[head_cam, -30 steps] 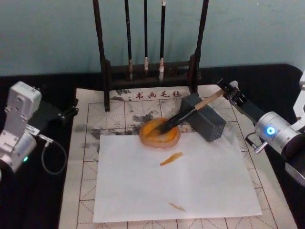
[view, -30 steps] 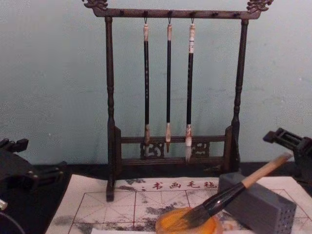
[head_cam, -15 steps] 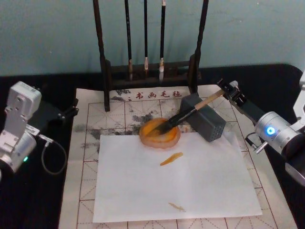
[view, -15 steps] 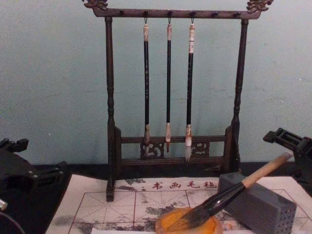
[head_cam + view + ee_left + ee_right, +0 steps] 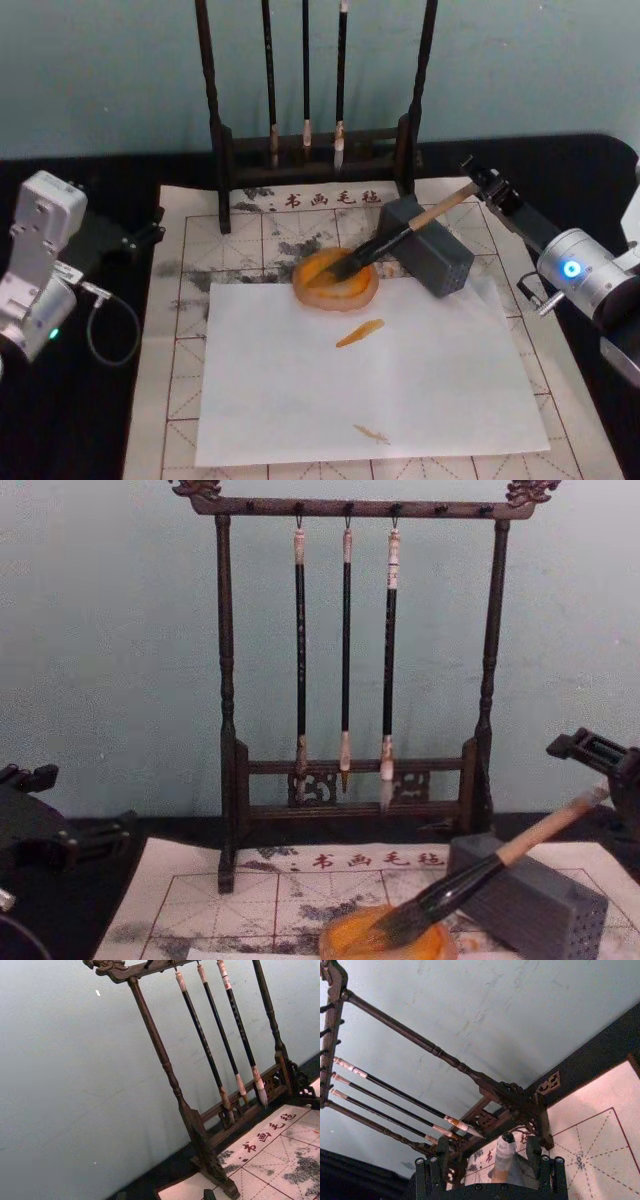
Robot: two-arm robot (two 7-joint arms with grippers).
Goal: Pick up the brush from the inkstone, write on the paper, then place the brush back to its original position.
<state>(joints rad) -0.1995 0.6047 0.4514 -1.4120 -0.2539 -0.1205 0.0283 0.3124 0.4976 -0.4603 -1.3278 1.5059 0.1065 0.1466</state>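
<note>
The brush (image 5: 395, 240) lies slanted, its dark bristles in the orange inkstone (image 5: 335, 282) and its pale handle propped on a grey block (image 5: 430, 255). My right gripper (image 5: 487, 188) is open at the handle's far end. In the right wrist view the white end cap (image 5: 504, 1152) sits between the two spread fingers (image 5: 427, 1170) without touching them. From the chest, the right gripper (image 5: 598, 750) hovers just above the brush's (image 5: 500, 855) end. The red-grid paper (image 5: 185, 290) lies under a plain white sheet (image 5: 400, 390) with two orange strokes. My left gripper (image 5: 145, 235) is parked open at the left.
A dark wooden rack (image 5: 315, 150) with three thin hanging brushes (image 5: 345, 650) stands behind the paper, close to the right gripper. Black cloth (image 5: 80, 420) covers the table on both sides. A cable (image 5: 105, 330) loops from the left arm.
My right gripper has risen slightly near the handle's end. The brush has not moved. The left arm has not moved.
</note>
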